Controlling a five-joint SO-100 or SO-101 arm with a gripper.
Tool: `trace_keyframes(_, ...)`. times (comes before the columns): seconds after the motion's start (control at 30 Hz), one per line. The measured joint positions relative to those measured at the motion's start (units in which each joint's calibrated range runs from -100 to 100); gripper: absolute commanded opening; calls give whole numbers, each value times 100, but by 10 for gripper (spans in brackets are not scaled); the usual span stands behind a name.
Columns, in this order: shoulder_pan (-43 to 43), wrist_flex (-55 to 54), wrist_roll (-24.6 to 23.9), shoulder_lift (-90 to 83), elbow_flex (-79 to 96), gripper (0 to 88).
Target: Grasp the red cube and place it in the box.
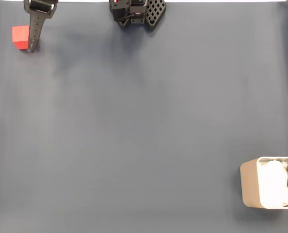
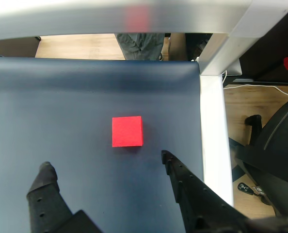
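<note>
The red cube [image 2: 127, 131] sits flat on the dark blue table [image 2: 61, 107], and in the wrist view I have it just ahead of the jaws, roughly at 12 o'clock from the gap between the two black fingers [image 2: 183, 182], not yet between them. In the fixed view the red cube [image 1: 20, 37] is far out at about 10 o'clock in the frame, with one dark finger standing just beside its right face; I cannot tell whether it touches.

My gripper [image 2: 105, 167] is spread wide, clearly wider than the cube, and it holds nothing.

I judge the cube to be light and rigid, with plain matte faces that should give decent friction, so it will not crush and is unlikely to slip. Being so light, it could skid if one finger reaches it first. I would take it across two opposite flat sides, squarely, near mid-height, not on the corners.

The box [image 1: 248, 187], beige with white padding [image 1: 275, 187] inside, lies well apart at about 4 o'clock in the fixed view, at the right edge. The arm's base [image 1: 136, 12] is at 12 o'clock.
</note>
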Motion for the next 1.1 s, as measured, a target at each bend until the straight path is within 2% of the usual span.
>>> trace_keyframes(1.1,-223,-971,-210,1737,-371,492)
